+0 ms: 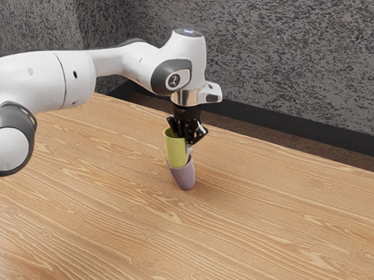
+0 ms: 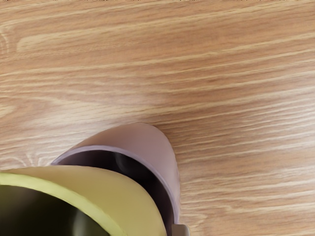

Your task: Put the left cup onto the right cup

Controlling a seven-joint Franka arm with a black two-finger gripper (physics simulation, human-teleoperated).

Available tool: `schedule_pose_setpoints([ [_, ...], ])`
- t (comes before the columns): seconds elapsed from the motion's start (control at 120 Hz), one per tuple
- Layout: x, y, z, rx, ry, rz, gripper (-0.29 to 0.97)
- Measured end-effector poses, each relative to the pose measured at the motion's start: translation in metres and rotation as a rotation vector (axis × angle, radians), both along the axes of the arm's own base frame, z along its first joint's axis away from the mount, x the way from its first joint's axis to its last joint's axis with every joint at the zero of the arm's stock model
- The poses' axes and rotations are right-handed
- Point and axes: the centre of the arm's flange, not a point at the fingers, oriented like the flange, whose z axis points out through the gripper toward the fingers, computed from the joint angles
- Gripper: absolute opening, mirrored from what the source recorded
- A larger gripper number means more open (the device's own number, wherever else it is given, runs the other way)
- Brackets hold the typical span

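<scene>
Now, green cup [image 1: 175, 149]: its lower end sits inside the purple cup [image 1: 185, 176], and its mouth leans toward 11 o'clock in the exterior view, so it is not upright.
Purple cup: on the table [image 1: 264, 233], at about 6 o'clock from the gripper [image 1: 187, 132]. It looks tipped along with the green cup; how much of its base meets the wood I cannot tell.
Jaws: clamped on the green cup's rim wall at its 3 o'clock side, apparently one finger inside the mouth and one outside.
Wrist view: the green rim lies just under the hand, with the purple rim curving round it on the far side.
Stage: by my reading the nesting is made; what is left is to square the stack and let go.
Risk, toppling: if the cup is released at this lean, the pair may fall toward 11 o'clock and roll, because the weight sits off a narrow base.
Risk, dragging: the finger inside the mouth could catch the wall on the way out and pull the green cup free.
Risk, skidding: pressing down at this angle could slide the purple cup across the smooth wood.
</scene>
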Motion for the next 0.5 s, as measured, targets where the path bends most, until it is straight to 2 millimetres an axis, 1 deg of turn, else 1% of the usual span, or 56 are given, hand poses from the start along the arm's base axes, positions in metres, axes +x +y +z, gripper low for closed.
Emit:
schedule_pose_setpoints([
  [0.142,0.002,0.001,-0.001,-0.003,-0.011,0.003,-0.1],
  [0.308,0.003,0.0,-0.011,-0.004,-0.004,0.004,-0.1],
  [0.342,0.003,0.0,-0.013,-0.005,-0.003,0.004,-0.07],
  [0.5,0.003,-0.002,-0.019,-0.013,0.004,0.005,0.28],
])
